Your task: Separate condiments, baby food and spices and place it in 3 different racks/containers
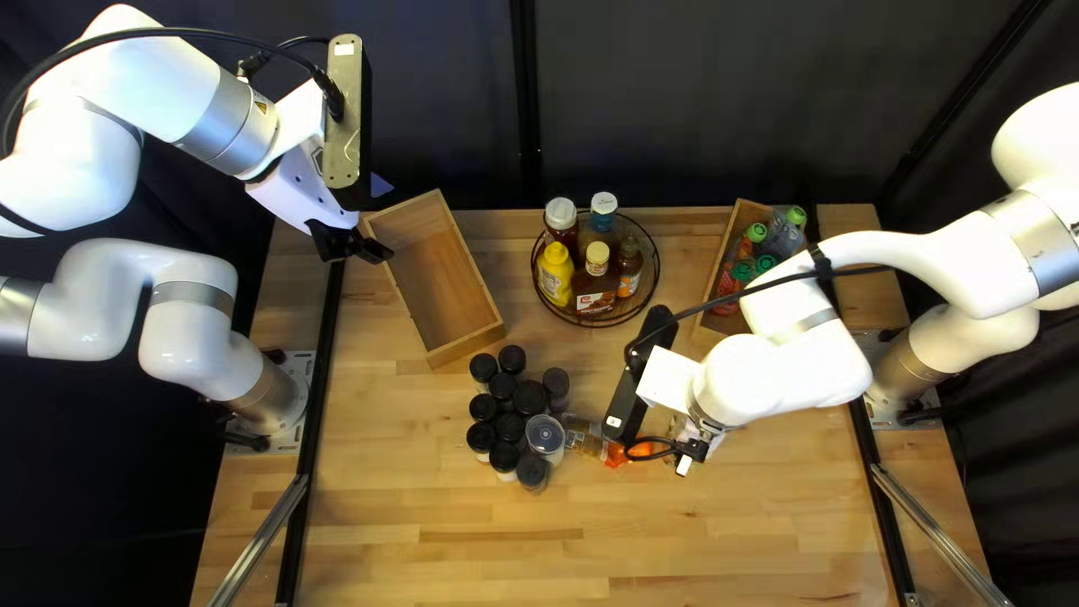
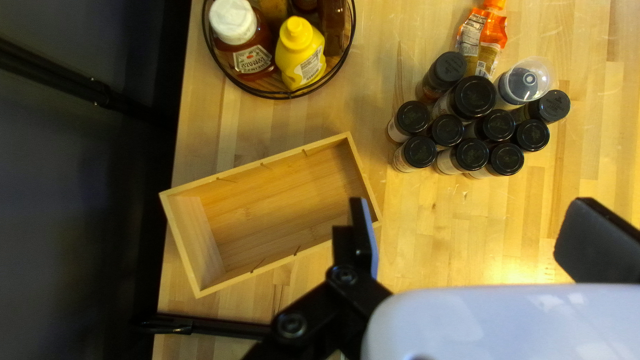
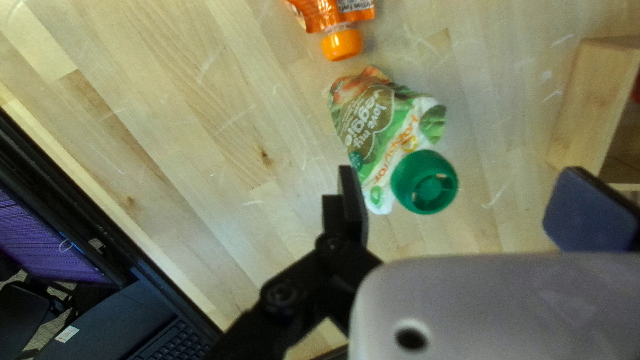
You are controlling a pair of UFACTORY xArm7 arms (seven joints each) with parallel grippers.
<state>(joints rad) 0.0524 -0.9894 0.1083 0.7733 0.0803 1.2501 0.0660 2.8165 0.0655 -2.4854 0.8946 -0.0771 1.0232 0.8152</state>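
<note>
Green-capped pouch on the wooden table, under and just ahead of the right pincer, cap end toward it; pincer spread, with contact between finger and pouch impossible to tell. Hard to make out in the top left view, beneath the white arm, like most of the pincer itself. Farther ahead of the pincer, orange pouch, cut off in the right wrist view. Past the pincer's other finger, one end of a wooden box of pouches, cut off too; in the top left view, at least four green caps in it, more perhaps behind the arm. Well apart from the right pincer, beyond the orange pouch, ten black-lidded jars and one clear-capped jar, bunched upright, some labels hidden. Toward the table's far edge from the same pincer, round wire basket with five bottles, lower parts partly hidden. Farthest off, left pincer, also spread, at the edge of a second wooden box. Off the table, beside the right pincer, one dark laptop, partly cut off.
</note>
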